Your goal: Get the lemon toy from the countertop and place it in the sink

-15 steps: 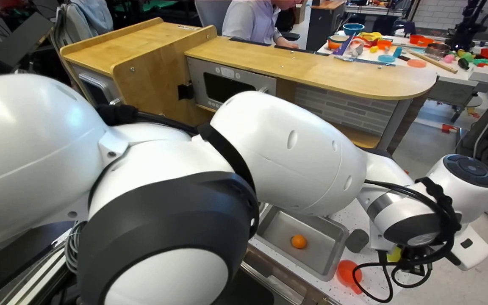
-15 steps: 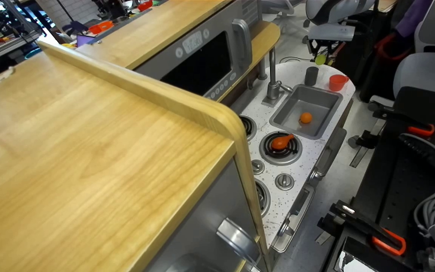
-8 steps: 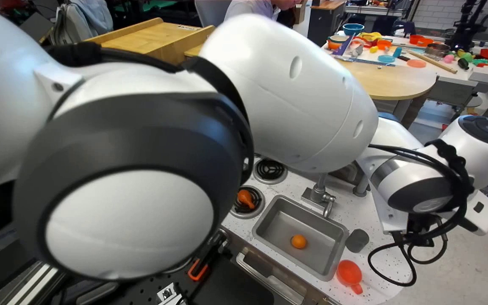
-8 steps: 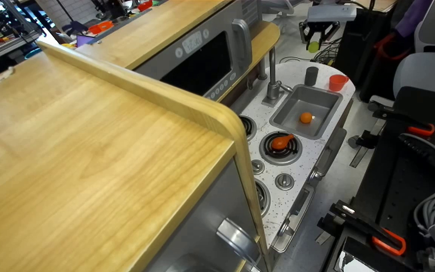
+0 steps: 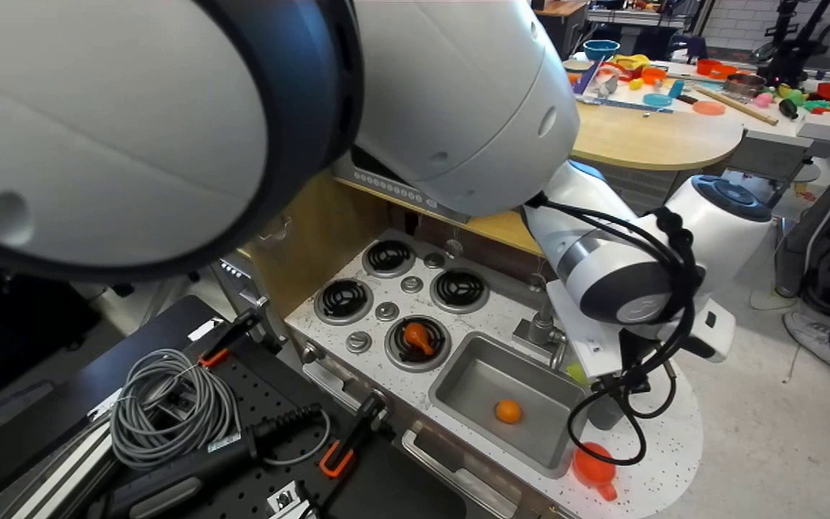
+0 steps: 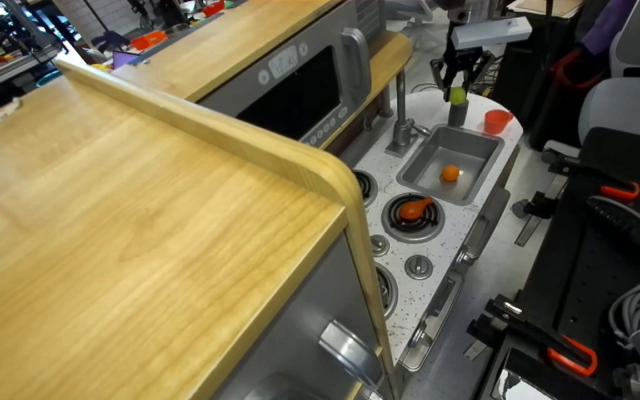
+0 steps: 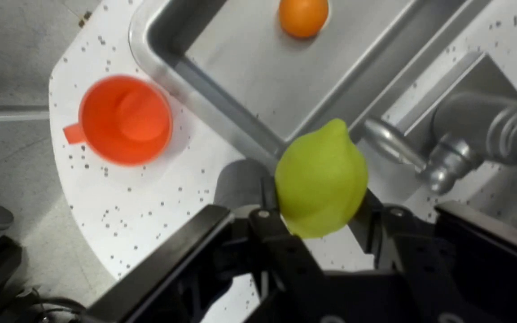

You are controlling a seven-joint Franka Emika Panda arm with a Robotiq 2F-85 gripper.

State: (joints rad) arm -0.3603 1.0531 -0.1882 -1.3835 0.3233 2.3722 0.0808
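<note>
In the wrist view my gripper (image 7: 317, 190) is clamped on the lemon (image 7: 323, 175), one finger between eight and nine o'clock, the other near four. The lemon is plump, smooth and yellow-green, its blunt nub pointing just past twelve, a faint line along its three o'clock side. It overlaps a corner of the sink (image 7: 258, 67). The ball (image 7: 303, 17) lies in the sink at twelve from it; on the desk (image 7: 151, 202), the cup (image 7: 126, 119) sits between nine and ten, the faucet (image 7: 478, 125) toward two.

In an exterior view I see the lemon held off the desk, the cylinder (image 6: 458, 115) at six o'clock beneath it; whether they touch I can't tell.

In an exterior view the wrist (image 5: 635, 292) and cables (image 5: 685, 267) hide most of my gripper; I get only a sliver of lemon, sink toward eight.
</note>
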